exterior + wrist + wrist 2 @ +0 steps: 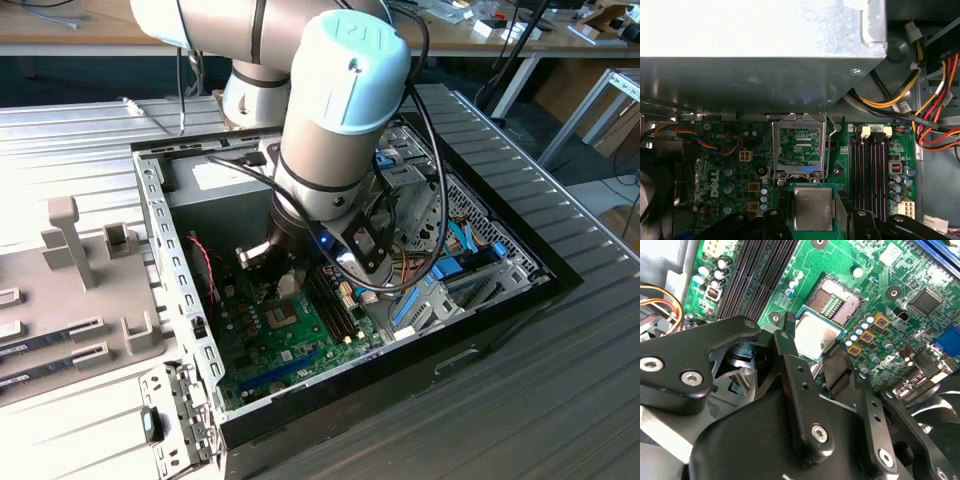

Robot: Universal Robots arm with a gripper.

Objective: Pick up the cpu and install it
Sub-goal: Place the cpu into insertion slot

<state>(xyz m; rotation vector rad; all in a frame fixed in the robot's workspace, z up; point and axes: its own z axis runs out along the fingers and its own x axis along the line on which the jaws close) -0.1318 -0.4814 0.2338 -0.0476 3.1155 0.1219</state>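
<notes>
Gripping the cpu (pixel 812 209) by two opposite edges, the gripper (pixel 815 342) has its fingers (pixel 846 212) set at the chip's width and carries it flat, metal top up, above the motherboard (pixel 730 165). The open socket (pixel 836 299) lies directly ahead of the fingertips, its pin field still in view beyond the chip, which seems to hang just short of its near edge. Beyond stands the raised hinged frame (pixel 799 145), then the grey metal box (pixel 740 85).
</notes>
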